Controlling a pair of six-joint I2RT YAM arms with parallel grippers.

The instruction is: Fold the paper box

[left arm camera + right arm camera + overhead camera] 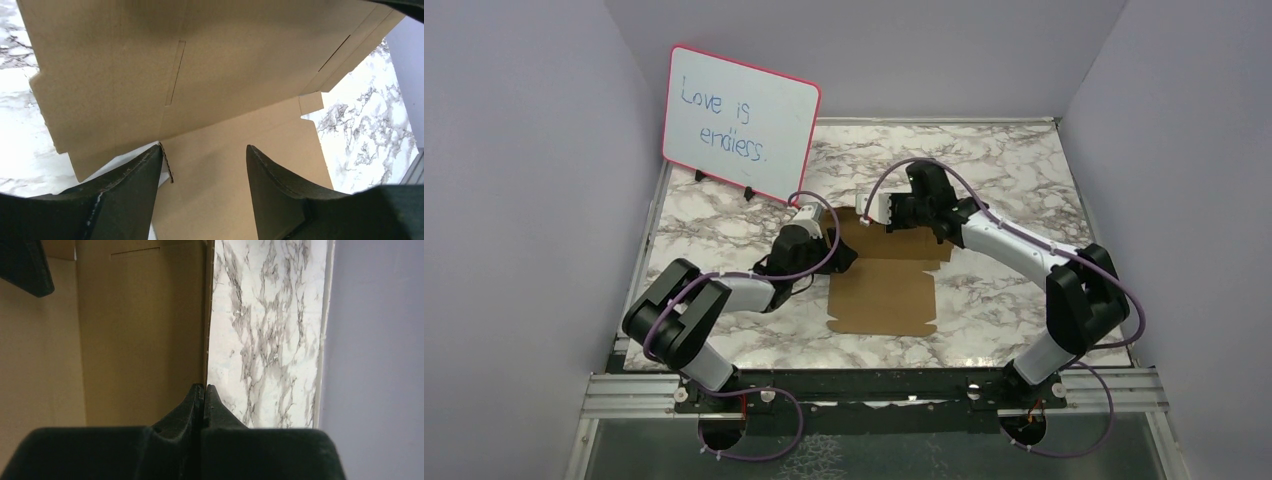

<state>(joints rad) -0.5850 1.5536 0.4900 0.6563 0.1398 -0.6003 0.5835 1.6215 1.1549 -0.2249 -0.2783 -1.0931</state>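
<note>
We see the plain brown die-cut cardboard paper box (882, 296) lying about midway between the left and right edges of the grey-veined white marble table (1009, 170), closer to the near edge than the far one. Its near panel lies flat on the table. Past a crease, its far panel, with notched flaps and a cut slot (175, 72), tilts up off the surface.

The left arm (724, 295) reaches in from the near left corner, and the left jaws sit at the box's left edge, by the crease. In the left wrist view they stand well apart and hold nothing. The two dark fingers (132, 197) straddle the flat panel, and a raw corrugated corner of the sheet lies just beside the left one.

The right arm (1014, 245) curves in from the near right corner to the far edge of the box. The right jaws are pressed fully together, their tips meeting the far edge of the raised panel (140, 340). We cannot tell whether that edge is pinched between them or only touched.

A pink-framed whiteboard (739, 125) with blue handwriting stands propped at the far left corner of the table, its lower right corner close to the box.
</note>
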